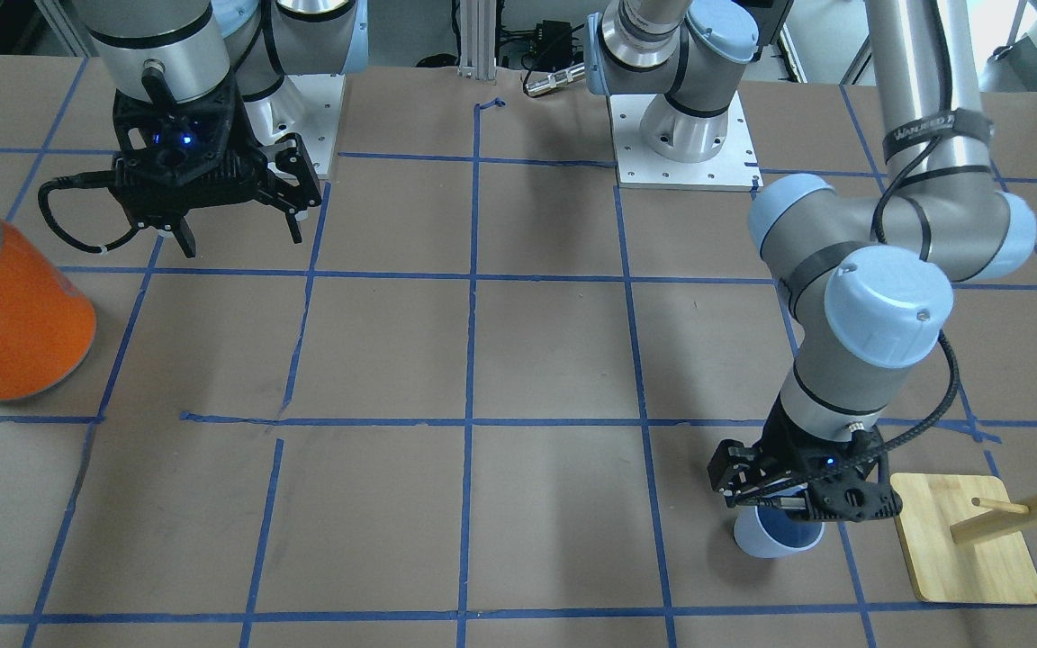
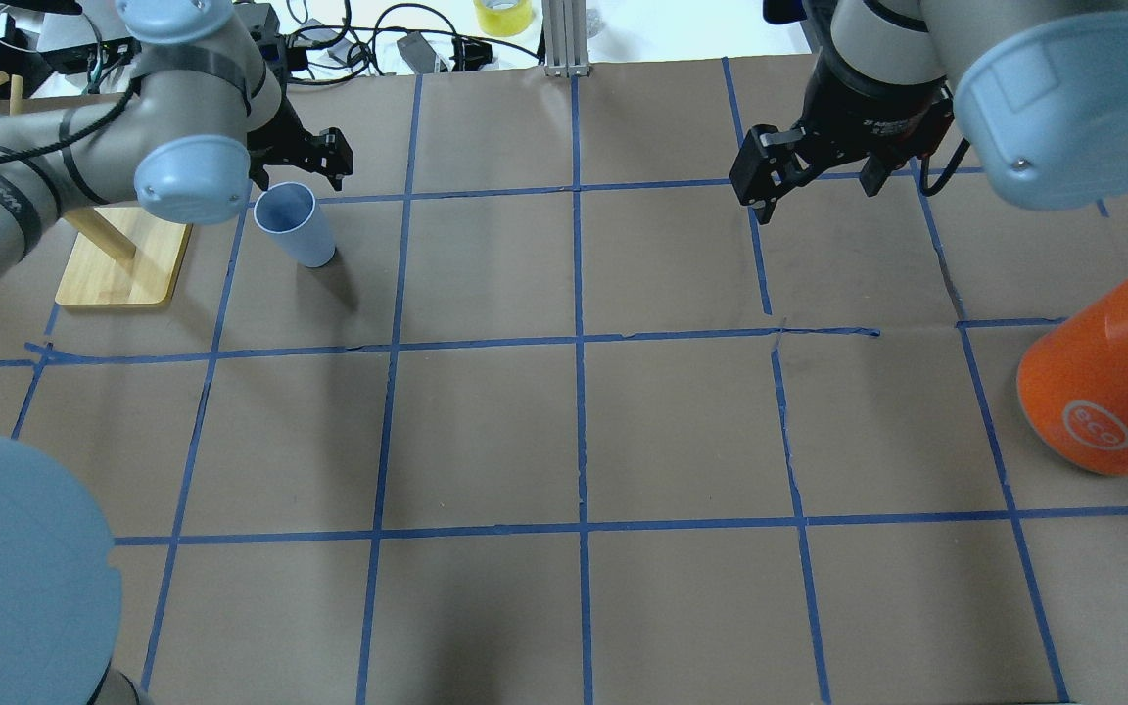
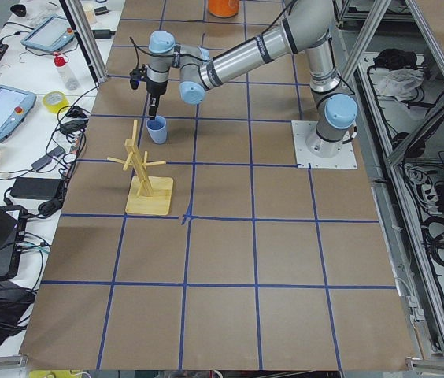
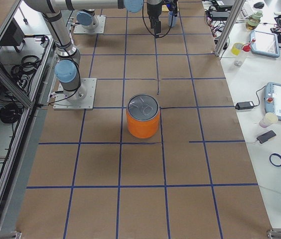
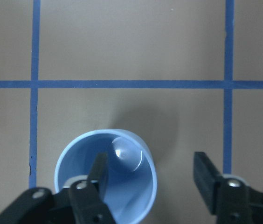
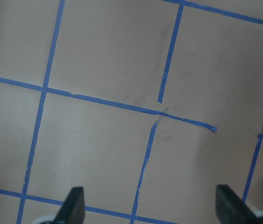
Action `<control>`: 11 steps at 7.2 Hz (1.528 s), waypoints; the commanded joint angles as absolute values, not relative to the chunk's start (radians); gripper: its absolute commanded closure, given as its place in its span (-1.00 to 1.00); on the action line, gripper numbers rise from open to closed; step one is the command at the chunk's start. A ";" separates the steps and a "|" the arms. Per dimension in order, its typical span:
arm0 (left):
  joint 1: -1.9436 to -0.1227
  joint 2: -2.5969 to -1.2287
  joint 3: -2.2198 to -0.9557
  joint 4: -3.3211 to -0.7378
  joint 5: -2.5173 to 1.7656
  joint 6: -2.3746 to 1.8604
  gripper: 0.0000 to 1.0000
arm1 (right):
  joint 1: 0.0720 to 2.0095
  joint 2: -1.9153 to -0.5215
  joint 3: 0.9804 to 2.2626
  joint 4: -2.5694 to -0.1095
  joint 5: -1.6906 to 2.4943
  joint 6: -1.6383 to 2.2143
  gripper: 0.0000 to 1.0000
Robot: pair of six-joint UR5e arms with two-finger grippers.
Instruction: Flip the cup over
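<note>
The pale lavender-blue cup stands upright, mouth up, on the brown table beside the wooden rack; it also shows in the front view, the left side view and the left wrist view. My left gripper is open right over it. One finger is over or inside the cup's mouth, and the other is outside its wall. The same gripper shows in the front view. My right gripper is open and empty, high above the table, far from the cup; it also shows in the right wrist view.
A large orange can with a silver top stands on the robot's right side. A wooden peg rack on a bamboo base stands close beside the cup and left gripper. Blue tape lines grid the table.
</note>
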State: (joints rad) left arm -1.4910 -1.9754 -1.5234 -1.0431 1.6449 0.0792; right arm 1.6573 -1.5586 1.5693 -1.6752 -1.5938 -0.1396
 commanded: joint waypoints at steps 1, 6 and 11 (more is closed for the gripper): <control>-1.503 -1.837 -1.422 -1.431 1.641 0.077 -1.00 | 1.655 -1.559 1.569 -1.677 -1.594 -0.141 -1.00; -1.606 -1.573 -1.463 -1.623 1.568 0.026 -1.00 | 1.657 -1.559 1.574 -1.675 -1.589 -0.140 -1.00; -1.600 -1.563 -1.488 -1.617 1.563 -0.014 -1.00 | 1.655 -1.559 1.574 -1.678 -1.589 -0.140 -1.00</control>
